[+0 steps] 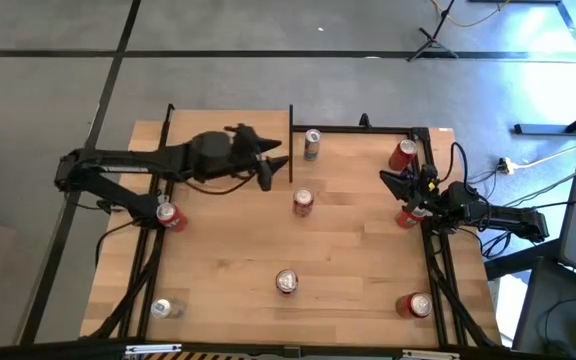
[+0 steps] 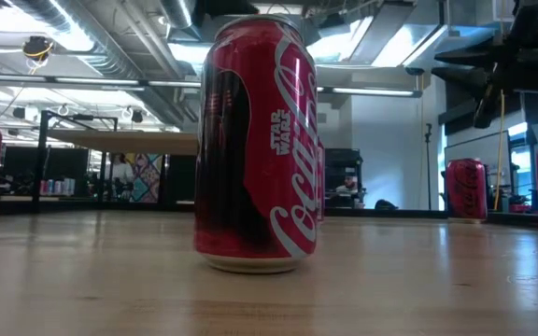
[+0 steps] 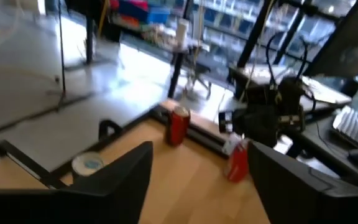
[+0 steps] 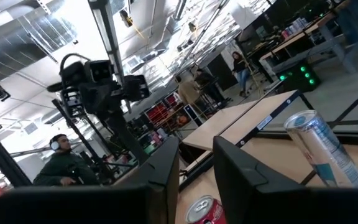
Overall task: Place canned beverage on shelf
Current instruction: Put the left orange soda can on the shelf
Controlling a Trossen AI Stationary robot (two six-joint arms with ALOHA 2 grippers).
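The shelf (image 1: 193,127) (image 2: 129,142), a light-wood board on thin black posts, stands at the table's far left. My left gripper (image 1: 268,168) (image 3: 197,180) hovers open at the shelf's right end, pointing toward the table's right, with nothing between its fingers. A silver-topped can (image 1: 311,143) (image 3: 89,165) stands upright just right of the shelf's post. A red can (image 1: 303,202) stands mid-table and another (image 1: 286,282) (image 2: 255,145) nearer the front. My right gripper (image 1: 398,180) (image 4: 196,168) waits at the right edge with a narrow gap and nothing in it.
More cans stand about: one at the left arm's base (image 1: 171,215), one at the near left corner (image 1: 163,308), two at the far right (image 1: 403,155) (image 1: 408,215), one near right (image 1: 415,305). A black post (image 1: 291,140) rises beside the left gripper.
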